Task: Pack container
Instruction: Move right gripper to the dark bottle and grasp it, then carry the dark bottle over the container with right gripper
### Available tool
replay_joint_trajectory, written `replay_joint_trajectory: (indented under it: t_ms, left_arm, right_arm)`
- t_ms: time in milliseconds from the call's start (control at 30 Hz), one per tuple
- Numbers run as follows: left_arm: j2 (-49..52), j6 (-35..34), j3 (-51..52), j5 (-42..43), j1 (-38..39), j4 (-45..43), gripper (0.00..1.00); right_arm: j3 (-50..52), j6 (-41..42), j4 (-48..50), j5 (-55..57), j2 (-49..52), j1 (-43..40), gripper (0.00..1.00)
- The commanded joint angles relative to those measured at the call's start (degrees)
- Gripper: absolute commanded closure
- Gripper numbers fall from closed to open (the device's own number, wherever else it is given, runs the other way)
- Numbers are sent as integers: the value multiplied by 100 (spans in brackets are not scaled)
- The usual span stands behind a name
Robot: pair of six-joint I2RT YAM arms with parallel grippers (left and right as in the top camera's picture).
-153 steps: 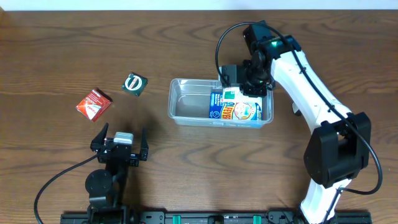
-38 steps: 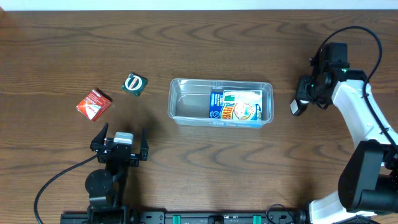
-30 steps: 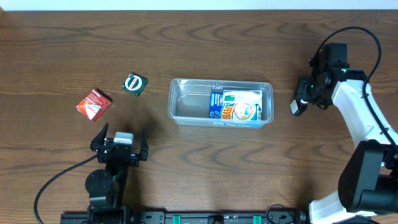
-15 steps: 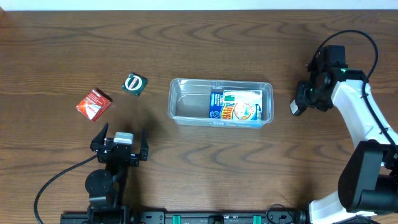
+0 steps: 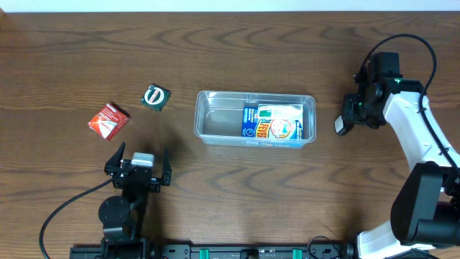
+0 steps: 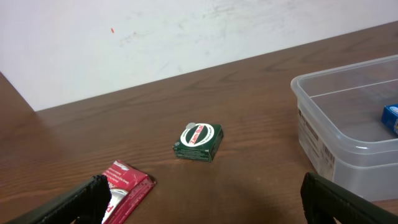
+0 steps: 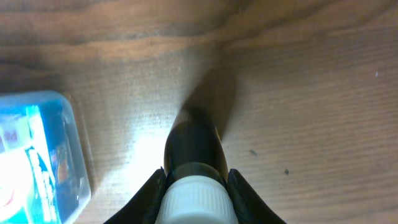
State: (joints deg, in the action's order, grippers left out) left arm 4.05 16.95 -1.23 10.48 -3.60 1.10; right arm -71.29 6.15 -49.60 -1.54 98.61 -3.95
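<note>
Grained brown wood table [image 5: 215, 201] bears a clear, round-cornered plastic container [image 5: 218, 121].

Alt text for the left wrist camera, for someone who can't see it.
A small green box lies on a wooden table, a red packet nearer left, a clear container with a blue carton at right. The left hand's open fingers frame the bottom corners.

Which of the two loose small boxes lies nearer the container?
The dark green box with the round white label; the red box lies farther from the container.
</note>
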Motion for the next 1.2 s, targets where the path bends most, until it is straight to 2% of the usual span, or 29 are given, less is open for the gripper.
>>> replay_joint_trajectory:
  t_ms: [0, 267, 567, 800, 1167]
  left_arm:
    - [0, 74, 101, 66, -24, 188, 2]
    - [0, 72, 101, 66, -24, 188, 2]
    - [0, 74, 101, 66, -24, 188, 2]
    - [0, 72, 101, 66, -24, 188, 2]
    - [0, 72, 101, 66, -24, 188, 2]
  right_arm:
    - [-435, -111, -160, -2, -201, 66, 74]
    - [-1093, -109, -664, -26, -962, 402, 74]
    - [-1137, 59, -490, -24, -1838, 1565, 72]
    - [-1132, 221, -223, -20, -1703, 2594, 72]
    - [-1132, 872, 1014, 133, -752, 3770, 72]
